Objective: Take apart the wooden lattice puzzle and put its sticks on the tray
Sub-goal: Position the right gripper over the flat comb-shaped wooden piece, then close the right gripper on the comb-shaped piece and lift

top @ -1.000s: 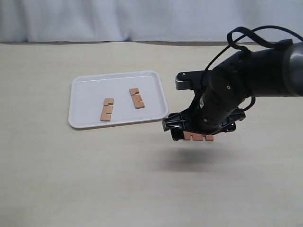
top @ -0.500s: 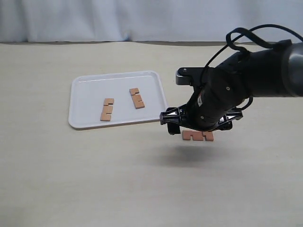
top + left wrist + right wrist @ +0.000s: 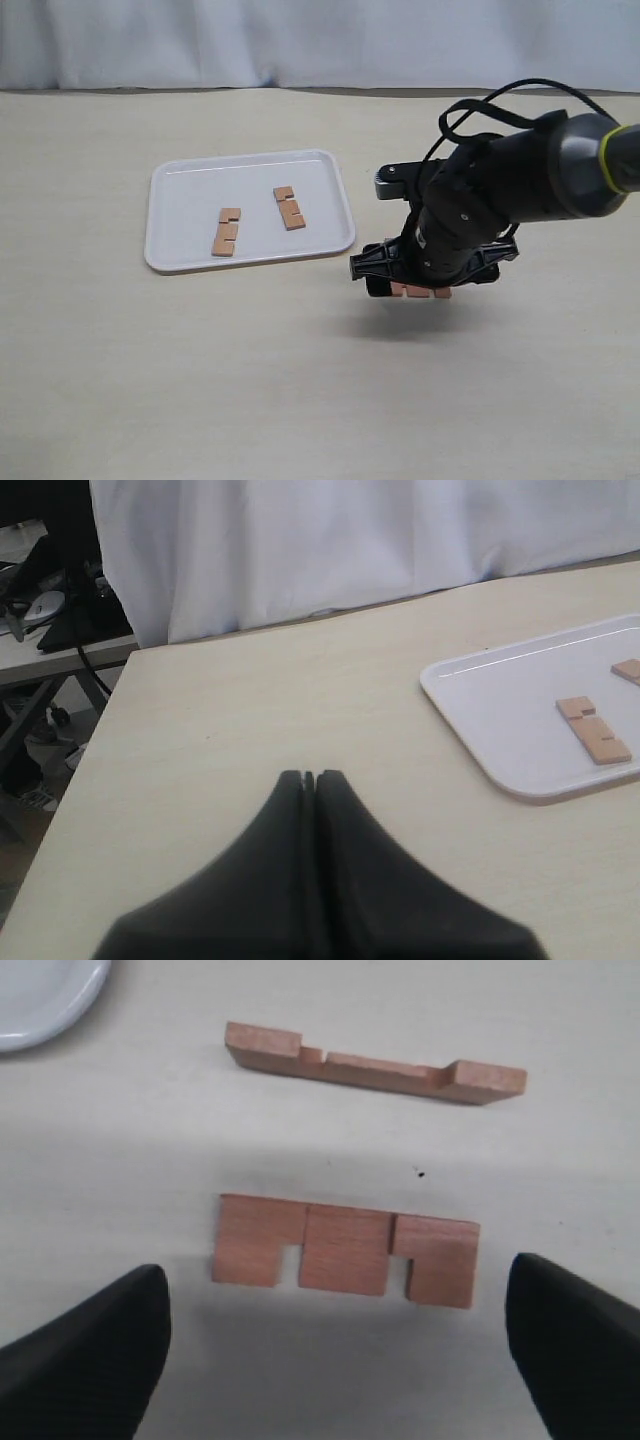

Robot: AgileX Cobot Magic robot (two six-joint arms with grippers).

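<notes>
Right hand (image 3: 415,284) lowered, spread above two loose sticks (image 3: 345,1250), tray (image 3: 190,195) nearby

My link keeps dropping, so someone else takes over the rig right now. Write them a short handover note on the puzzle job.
Left end effector: shut, empty, over bare table off the tray's side.
Right end effector: open, low beside the tray, fingers on either side of a flat stick, not gripping it.
On the tray: one stick and a second stick.
On the table: the flat stick, plus an on-edge stick just beyond it.
Done: all four sticks separated, two on the tray.
Left: move the two table sticks onto the tray.
</notes>
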